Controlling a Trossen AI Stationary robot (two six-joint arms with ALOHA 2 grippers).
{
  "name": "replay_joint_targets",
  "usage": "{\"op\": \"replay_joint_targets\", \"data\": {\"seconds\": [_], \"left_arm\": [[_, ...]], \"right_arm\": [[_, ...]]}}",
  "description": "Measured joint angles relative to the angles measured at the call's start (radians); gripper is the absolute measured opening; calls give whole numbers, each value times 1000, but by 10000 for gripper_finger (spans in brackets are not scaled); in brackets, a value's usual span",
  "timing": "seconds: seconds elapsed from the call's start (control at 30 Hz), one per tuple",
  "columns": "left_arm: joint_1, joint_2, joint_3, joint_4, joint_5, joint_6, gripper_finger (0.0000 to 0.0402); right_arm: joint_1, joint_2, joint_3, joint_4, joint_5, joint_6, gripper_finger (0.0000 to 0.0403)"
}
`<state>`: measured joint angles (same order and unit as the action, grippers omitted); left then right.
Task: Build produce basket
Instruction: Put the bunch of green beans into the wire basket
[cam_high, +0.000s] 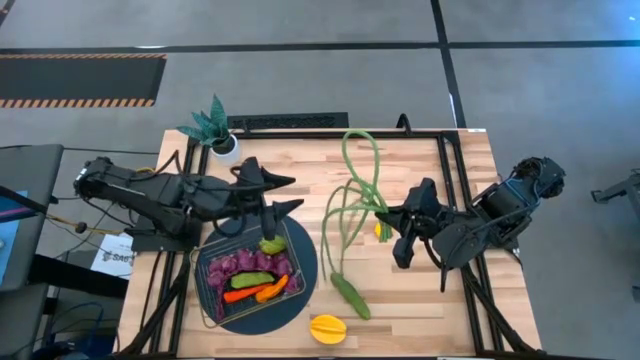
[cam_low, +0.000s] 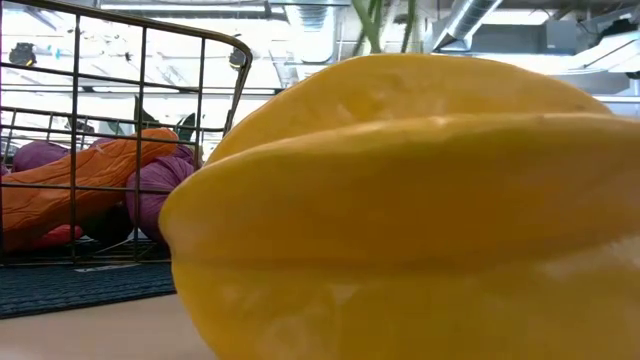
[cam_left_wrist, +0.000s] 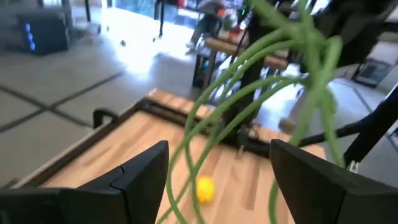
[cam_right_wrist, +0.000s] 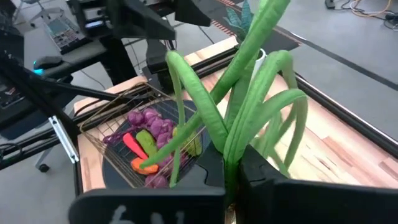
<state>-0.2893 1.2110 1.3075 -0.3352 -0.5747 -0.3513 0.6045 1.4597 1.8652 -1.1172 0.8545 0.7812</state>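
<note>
From above, the basket (cam_high: 212, 290) sits on a dark round mat (cam_high: 305, 290) at the lower left of the table (cam_high: 420, 310), already holding purple grapes (cam_high: 245, 264), a green cucumber (cam_high: 252, 281), a red pepper (cam_high: 238, 295), an orange pepper (cam_high: 273, 291) and a green pepper (cam_high: 272, 245) at its upper right corner. The left gripper (cam_high: 284, 194) hangs just above that corner, its fingers spread apart and empty. Right of centre, the right gripper (cam_high: 388, 213) is closed on the stems of the long green beans (cam_high: 357, 190), which loop toward the frame's top and trail down to the left of it; a lemon (cam_high: 380, 231) lies just below it. A yellow-orange fruit (cam_high: 327, 328) lies at the bottom edge, and a potted plant (cam_high: 212, 128) stands at the upper left. The low view is filled by that yellow-orange fruit (cam_low: 420, 210), with the basket (cam_low: 215, 80) at left showing the orange pepper (cam_low: 90, 165) and grapes (cam_low: 155, 190). In the left wrist view, the open fingers (cam_left_wrist: 140, 180) frame the beans (cam_left_wrist: 249, 81) crossing the upper right, with the lemon (cam_left_wrist: 204, 188) at bottom centre. In the right wrist view, the beans (cam_right_wrist: 249, 106) rise from the clamped gripper (cam_right_wrist: 231, 180) at bottom centre, and the basket (cam_right_wrist: 109, 134) lies beyond at the left.
</note>
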Motion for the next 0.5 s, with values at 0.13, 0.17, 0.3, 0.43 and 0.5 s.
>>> {"op": "replay_joint_targets", "data": {"seconds": [0.13, 0.17, 0.3, 0.43, 0.5], "left_arm": [[17, 1, 0, 12, 51, -12, 265], [24, 6, 0, 24, 69, -11, 265], [68, 23, -1, 101, 147, -1, 265], [126, 37, 1, 185, 283, 14, 265], [161, 62, 2, 242, 349, 12, 265]], "right_arm": [[-7, 0, 0, 6, -24, -1, 5], [-7, 0, 0, 7, -25, -1, 5], [-7, 3, 0, 16, -41, -3, 5], [-7, 16, 0, 40, -45, -6, 5], [-3, 23, -1, 43, -48, -7, 5]]}}
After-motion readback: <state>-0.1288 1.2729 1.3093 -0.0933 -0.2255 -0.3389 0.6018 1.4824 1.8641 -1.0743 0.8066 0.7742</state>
